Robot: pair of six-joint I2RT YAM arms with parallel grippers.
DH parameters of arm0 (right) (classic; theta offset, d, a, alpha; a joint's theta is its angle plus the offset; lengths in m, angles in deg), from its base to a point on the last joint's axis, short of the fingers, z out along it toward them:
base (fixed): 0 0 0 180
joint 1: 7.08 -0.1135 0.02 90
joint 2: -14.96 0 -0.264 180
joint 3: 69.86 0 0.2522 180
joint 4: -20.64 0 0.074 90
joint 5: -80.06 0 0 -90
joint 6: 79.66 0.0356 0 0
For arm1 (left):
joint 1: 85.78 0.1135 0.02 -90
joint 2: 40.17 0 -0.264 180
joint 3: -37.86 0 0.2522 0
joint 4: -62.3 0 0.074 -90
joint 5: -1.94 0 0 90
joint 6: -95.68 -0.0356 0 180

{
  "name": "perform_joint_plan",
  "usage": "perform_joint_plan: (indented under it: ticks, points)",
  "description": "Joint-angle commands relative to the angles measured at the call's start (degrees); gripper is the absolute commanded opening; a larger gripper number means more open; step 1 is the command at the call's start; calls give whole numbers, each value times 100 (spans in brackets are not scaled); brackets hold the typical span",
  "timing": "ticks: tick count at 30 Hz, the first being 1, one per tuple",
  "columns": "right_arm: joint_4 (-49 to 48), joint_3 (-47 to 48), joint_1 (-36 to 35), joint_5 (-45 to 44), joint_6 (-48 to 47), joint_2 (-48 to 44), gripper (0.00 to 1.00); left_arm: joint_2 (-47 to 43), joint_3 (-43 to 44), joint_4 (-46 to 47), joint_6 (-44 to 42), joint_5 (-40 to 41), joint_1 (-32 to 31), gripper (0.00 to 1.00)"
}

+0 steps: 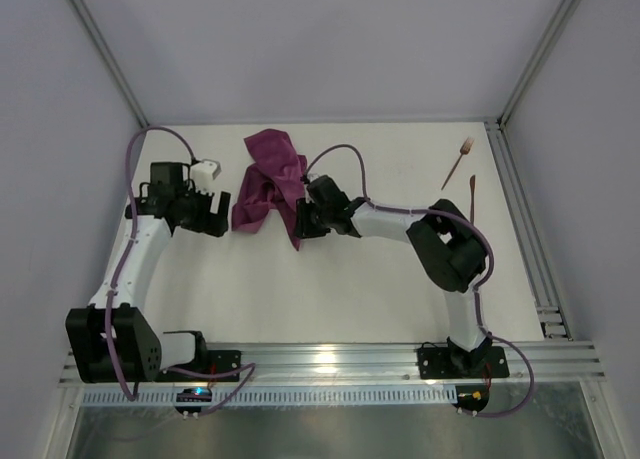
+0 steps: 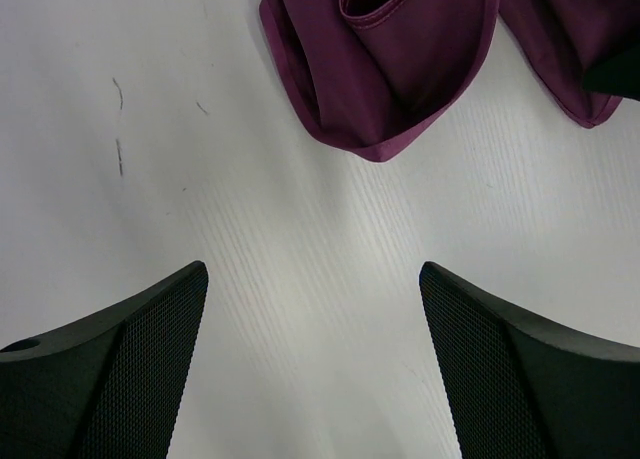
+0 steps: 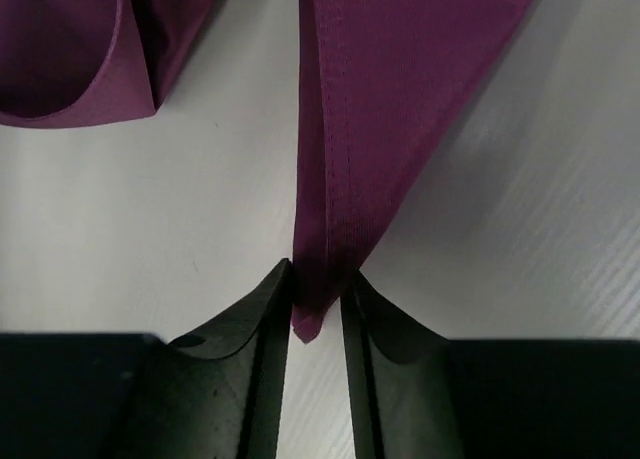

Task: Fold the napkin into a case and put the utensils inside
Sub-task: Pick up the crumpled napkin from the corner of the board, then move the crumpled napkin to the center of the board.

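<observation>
The plum-purple napkin [image 1: 268, 184] lies crumpled at the back middle of the table, with a narrow tail trailing toward the front. My right gripper [image 1: 300, 221] is closed on the tip of that tail; in the right wrist view the cloth corner [image 3: 390, 109] sits pinched between the narrow jaws [image 3: 318, 279]. My left gripper [image 1: 222, 217] stands open just left of the napkin, and its wrist view shows bare table between the fingers [image 2: 313, 274] with the napkin's folds [image 2: 400, 69] ahead. The copper-brown fork [image 1: 458, 159] and knife [image 1: 472, 197] lie at the back right.
A metal rail [image 1: 525, 229] runs along the table's right edge beside the utensils. White walls close in the back and sides. The right arm's elbow [image 1: 450, 249] hangs over the table's right half.
</observation>
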Motion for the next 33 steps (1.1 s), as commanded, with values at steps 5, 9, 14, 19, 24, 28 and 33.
perform_joint_plan:
  ticks: [5, 9, 14, 19, 24, 28, 33]
  points:
    - [70, 1135, -110, 247, 98, 148, 3, -417, 164, -582, -102, 169, 17, 90]
    - [413, 2589, -180, 756, 1, -107, 3, -628, 532, -828, -50, 353, 26, 90]
    - [721, 4263, -215, 1698, 186, -484, 3, -821, 1218, -1013, 47, 310, 131, 93]
    - [661, 3925, 416, 1802, 729, -1450, 3, -795, 1904, -1224, -111, -129, 140, 94]
    - [238, 1500, 1603, 2128, 1205, -2760, 3, -663, 1966, -1373, -286, -892, 131, 94]
    - [307, -65, 2192, 2278, 769, -3622, 3, -479, 1782, -1628, -594, -1764, 53, 91]
    - [1099, -1533, 2360, 2032, -59, -4334, 3, -224, 1141, -1804, -910, -1765, -632, 81]
